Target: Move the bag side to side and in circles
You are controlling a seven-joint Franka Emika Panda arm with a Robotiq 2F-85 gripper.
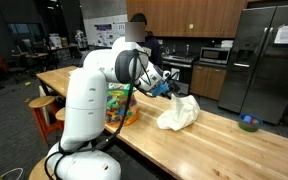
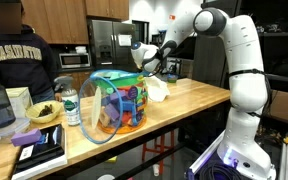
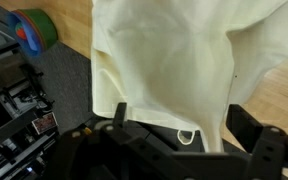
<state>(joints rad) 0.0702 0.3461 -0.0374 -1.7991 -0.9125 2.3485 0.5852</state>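
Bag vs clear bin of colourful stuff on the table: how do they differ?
The bag is plain cream, opaque cloth; the clear bin shows multicoloured contents. The bag lies crumpled and low; the clear bin stands taller, holding its shape. Both sit on the wooden table.

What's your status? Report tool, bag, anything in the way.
Tool open, right at the bag, no grip seen. Bag slumped on the table. Clear bowl of colourful items stands apart, nearer the robot's base.
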